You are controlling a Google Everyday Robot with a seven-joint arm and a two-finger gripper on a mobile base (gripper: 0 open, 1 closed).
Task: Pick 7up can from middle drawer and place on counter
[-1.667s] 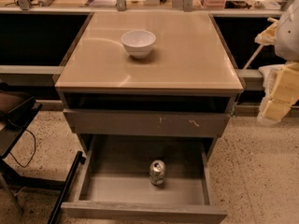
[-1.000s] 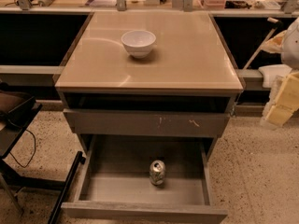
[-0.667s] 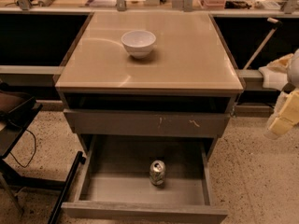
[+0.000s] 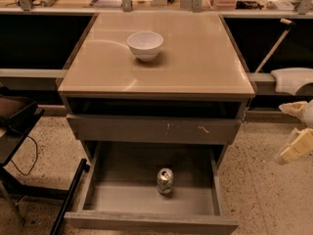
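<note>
Gleaming 7up can (image 4: 165, 181) sits in grey middle drawer (image 4: 122, 199); blocky gripper (image 4: 293, 148) hangs rightward, grip state untellable.

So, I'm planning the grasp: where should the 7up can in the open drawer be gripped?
Grip the 7up can across its round sides, just below the top, coming from above: it appears upright, walled in by the middle drawer. The end effector is at the view's right edge.

This looks like a robot test lab. A grey drawer cabinet (image 4: 151, 129) with a tan tabletop (image 4: 195, 58) stands on a speckled floor (image 4: 264, 190). Messy desks (image 4: 98, 1) run behind it. The robot's tool (image 4: 292, 148) hangs at the right edge.
</note>
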